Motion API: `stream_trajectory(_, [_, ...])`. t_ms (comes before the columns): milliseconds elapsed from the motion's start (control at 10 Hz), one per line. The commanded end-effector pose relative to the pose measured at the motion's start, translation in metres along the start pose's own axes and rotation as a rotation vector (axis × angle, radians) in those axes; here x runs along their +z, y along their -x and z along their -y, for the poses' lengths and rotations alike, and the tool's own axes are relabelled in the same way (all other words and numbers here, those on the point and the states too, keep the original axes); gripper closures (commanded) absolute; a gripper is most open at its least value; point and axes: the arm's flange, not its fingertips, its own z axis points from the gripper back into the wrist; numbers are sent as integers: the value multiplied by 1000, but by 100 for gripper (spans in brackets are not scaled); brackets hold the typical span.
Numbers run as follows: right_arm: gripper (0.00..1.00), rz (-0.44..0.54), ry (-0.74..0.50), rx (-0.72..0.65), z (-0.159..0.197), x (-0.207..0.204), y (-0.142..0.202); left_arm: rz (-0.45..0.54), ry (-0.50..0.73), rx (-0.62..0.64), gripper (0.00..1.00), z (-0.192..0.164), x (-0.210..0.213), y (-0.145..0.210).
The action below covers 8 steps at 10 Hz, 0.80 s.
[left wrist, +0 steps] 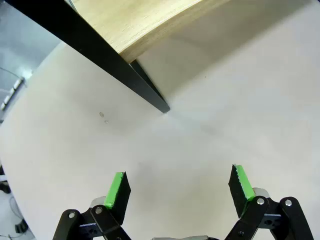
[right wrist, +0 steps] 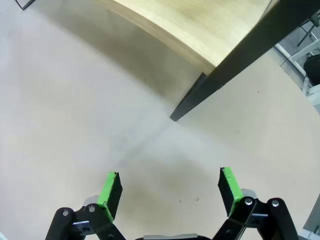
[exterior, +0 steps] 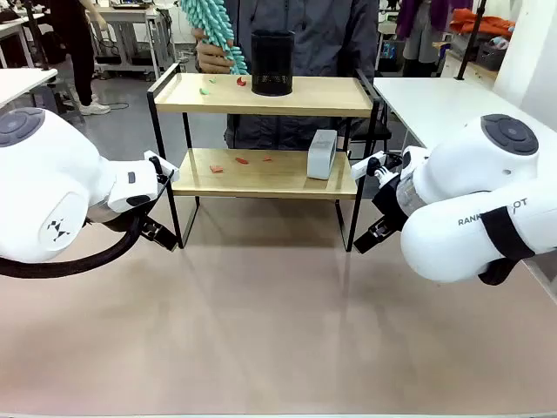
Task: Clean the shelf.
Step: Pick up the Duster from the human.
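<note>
Across the table (exterior: 261,331), at its far side, stands the shelf (exterior: 331,94), a black mesh cup (exterior: 272,63) on its top board, a grey box (exterior: 322,154) below; left claw (left wrist: 178,182) and right claw (right wrist: 169,185) both gape empty near its front legs

Small two-tier shelf (exterior: 331,96), upright on four thin black legs at the far middle of the pale table (exterior: 261,331). Two light wooden boards in a thin black metal frame, both level, one above the other. Few small red and green scraps (exterior: 216,168) on the left half of each board.
</note>
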Motion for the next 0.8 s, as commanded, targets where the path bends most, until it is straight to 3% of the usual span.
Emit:
stream_trajectory(0, [0, 1, 0, 0, 0, 0, 0, 0, 0, 0, 0, 0, 0, 0])
stream_trajectory(700, [0, 1, 0, 0, 0, 0, 0, 0, 0, 0, 0, 0, 0, 0])
